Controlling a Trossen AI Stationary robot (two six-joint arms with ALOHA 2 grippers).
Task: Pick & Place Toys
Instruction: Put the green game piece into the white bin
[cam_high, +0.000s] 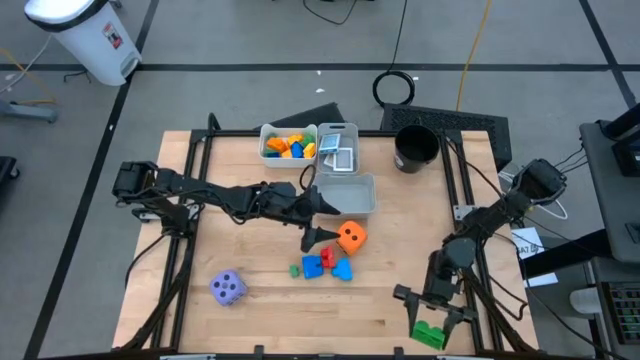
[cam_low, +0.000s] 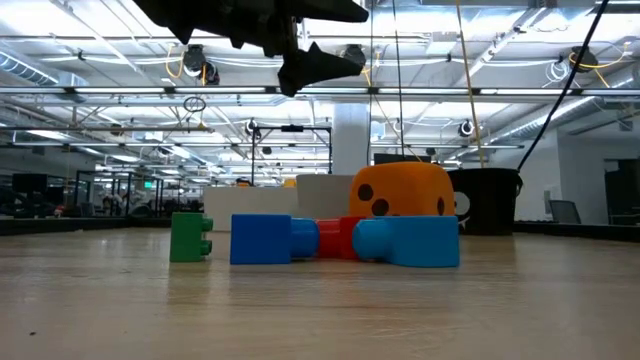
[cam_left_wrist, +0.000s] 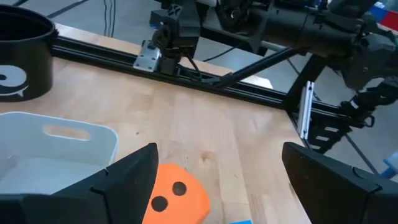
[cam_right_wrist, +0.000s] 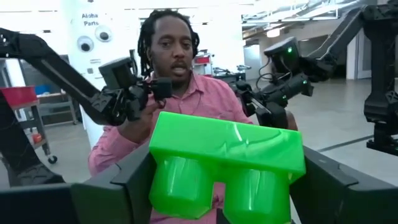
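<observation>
Likely light, rigid, smooth-sided plastic; best pinched across flat opposite faces. Right gripper (cam_high: 430, 322) at lower right of the high view, closed on a glossy green block (cam_right_wrist: 227, 165). Left gripper (cam_high: 322, 220) spread wide, empty, over the orange die (cam_high: 351, 237) with black dots, mid-bench beside the empty white bin (cam_high: 360, 196).

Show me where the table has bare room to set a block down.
Bare wood lies between the purple die and the green block held by the right gripper, along the near edge. Crowded: around the orange die, under the open left gripper, and the bins.
</observation>
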